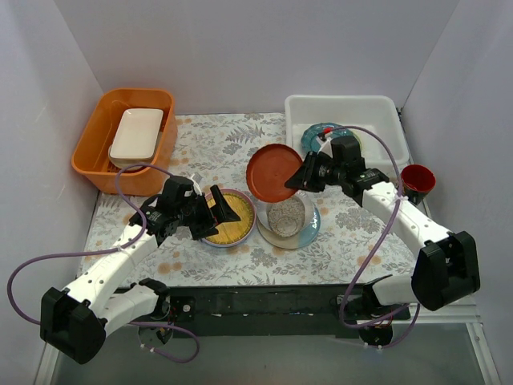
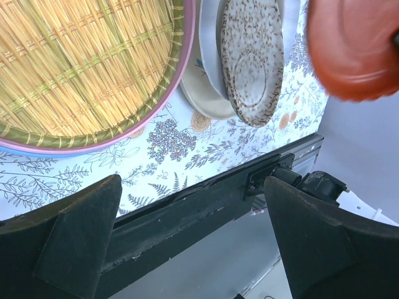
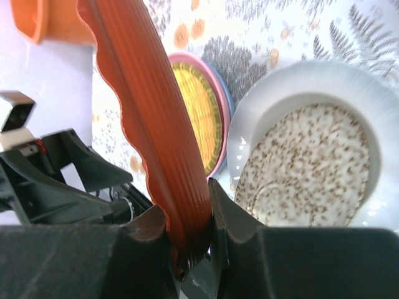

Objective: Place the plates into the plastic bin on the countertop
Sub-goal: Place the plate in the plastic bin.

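Note:
My right gripper (image 1: pixel 303 178) (image 3: pixel 187 230) is shut on the rim of a red-brown plate (image 1: pixel 272 172) (image 3: pixel 149 112), which it holds tilted in the air over the countertop (image 1: pixel 216 140). Below it a speckled plate (image 1: pixel 286 216) (image 3: pixel 305 168) tops a stack of white and light blue plates. A pink-rimmed plate with a woven yellow centre (image 1: pixel 228 218) (image 2: pixel 81 62) lies to the left. My left gripper (image 1: pixel 215 210) (image 2: pixel 193 237) hovers over it, open and holding nothing. The plastic bin (image 1: pixel 377 108) stands at the back right with a teal plate (image 1: pixel 317 132) inside.
An orange tub (image 1: pixel 88 152) holding a white rectangular dish (image 1: pixel 136 132) sits at the back left. A red cup (image 1: pixel 418 178) stands to the right of the bin. White walls close in the sides and back.

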